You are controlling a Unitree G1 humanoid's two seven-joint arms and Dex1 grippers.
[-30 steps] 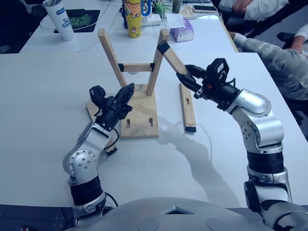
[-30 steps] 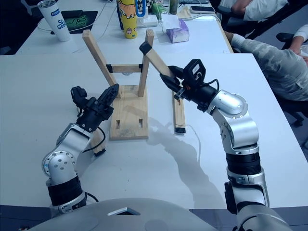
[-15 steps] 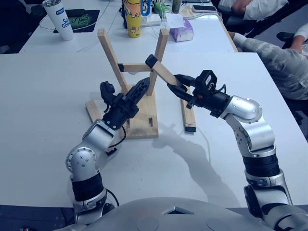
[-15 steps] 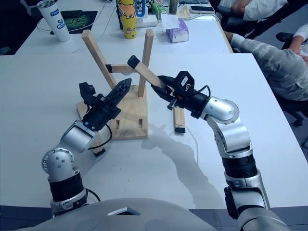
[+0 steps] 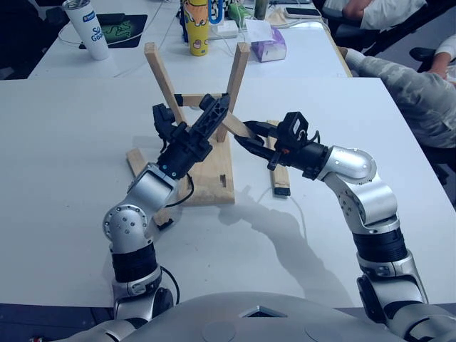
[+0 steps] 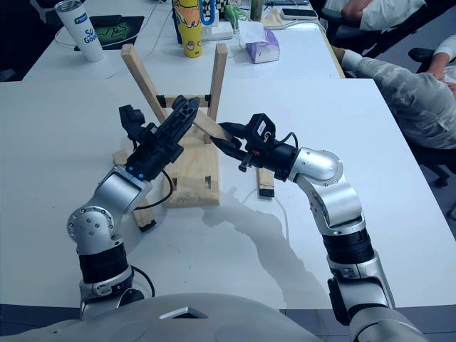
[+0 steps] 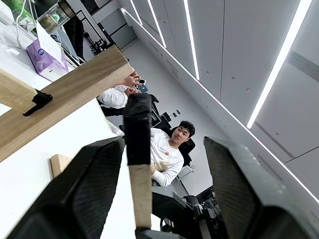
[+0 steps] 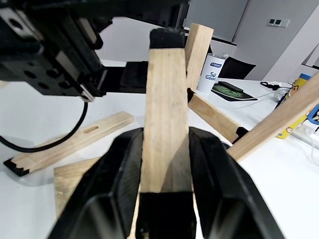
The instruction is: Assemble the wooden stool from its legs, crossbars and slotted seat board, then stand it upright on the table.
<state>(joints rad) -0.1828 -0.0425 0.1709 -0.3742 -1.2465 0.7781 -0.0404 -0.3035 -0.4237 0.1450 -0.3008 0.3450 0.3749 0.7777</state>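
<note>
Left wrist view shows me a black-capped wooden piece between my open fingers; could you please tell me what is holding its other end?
Observer: The right gripper is; its fingers are shut on that held crossbar.
Operator: Thank you. Where is the seat board?
Observer: The seat board lies flat on the table, with standing legs and a crossbar rising from it.
Operator: Is anything lying to the right of the board?
Observer: Yes, a loose leg lies flat on the table there, beside the board's edge.
</note>
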